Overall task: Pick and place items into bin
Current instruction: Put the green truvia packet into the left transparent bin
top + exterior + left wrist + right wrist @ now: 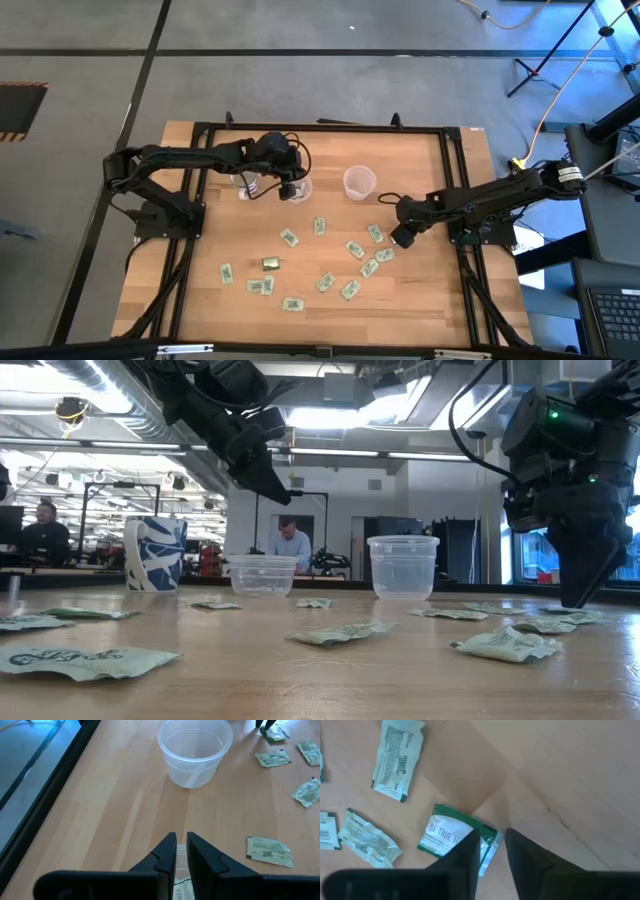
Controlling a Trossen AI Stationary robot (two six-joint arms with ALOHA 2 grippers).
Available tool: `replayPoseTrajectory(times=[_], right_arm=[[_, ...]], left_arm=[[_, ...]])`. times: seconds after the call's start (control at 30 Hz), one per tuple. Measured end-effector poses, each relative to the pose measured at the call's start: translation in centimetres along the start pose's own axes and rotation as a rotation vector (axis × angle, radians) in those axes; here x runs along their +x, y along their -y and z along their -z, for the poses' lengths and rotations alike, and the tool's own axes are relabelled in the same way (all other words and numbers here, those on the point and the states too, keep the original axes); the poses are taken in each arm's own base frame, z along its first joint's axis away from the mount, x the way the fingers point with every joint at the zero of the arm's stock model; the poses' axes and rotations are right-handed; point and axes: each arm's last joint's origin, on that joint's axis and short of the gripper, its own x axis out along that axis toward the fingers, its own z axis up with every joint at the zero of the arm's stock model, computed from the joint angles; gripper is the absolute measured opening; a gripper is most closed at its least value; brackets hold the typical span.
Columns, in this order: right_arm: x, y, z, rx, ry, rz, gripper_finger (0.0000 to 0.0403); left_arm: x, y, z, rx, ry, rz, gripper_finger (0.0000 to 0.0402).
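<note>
Several small pale-green-and-white packets (352, 250) lie flat on the wooden table (420, 160), with an olive-gold one (270, 264) among them. My left gripper (290, 187) hangs just left of the middle over a low clear tub (262, 573), shut and empty. My right gripper (492, 855) points down at the table on the right. It is open, with one fingertip on either side of the end of a green-and-white packet (445, 837). A taller clear cup (359, 182) stands between the arms. My left gripper has nothing between its two fingers; the clear tub shows in the narrow gap, and print shows farther back. The fingers slant downward, and a packet lies in the low tub below. My right gripper: I cannot tell whether its fingers touch the packet's end (490, 840).
A blue-and-white mug (155, 553) stands left of the low tub. Loose packets (505, 645) lie close around the right gripper (580, 598). Black frame rails (205, 135) run along the table's edges. People sit in the room beyond.
</note>
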Motion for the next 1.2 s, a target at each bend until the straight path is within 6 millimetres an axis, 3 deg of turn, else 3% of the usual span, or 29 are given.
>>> replayPoseTrajectory(times=[0.27, 0.6, 0.8, 1.0, 1.2], right_arm=[[0.0, 0.2, 0.1, -0.015, -0.004, 0.016, 0.0008], [0.1, 0.2, 0.1, 0.027, -0.001, 0.025, 0.0004], [-0.7, -0.8, -0.8, -0.034, 0.04, 0.011, 0.0001], [-2.3, -2.4, -2.2, -0.099, 0.105, -0.033, 0.0001], [-5.2, -4.6, -4.2, -0.209, 0.216, -0.064, 0.0]], left_arm=[[0.0, 0.0, 0.0, 0.0, -0.001, -0.002, 0.0036], [0.0, 0.0, 0.0, 0.0, -0.001, -0.003, 0.0038], [0.0, 0.0, 0.0, 0.0, 0.0, -0.003, 0.0034], [0.0, 0.0, 0.0, 0.003, 0.001, -0.003, 0.0034], [0.0, 0.0, -0.7, 0.006, 0.071, 0.0, 0.0035]])
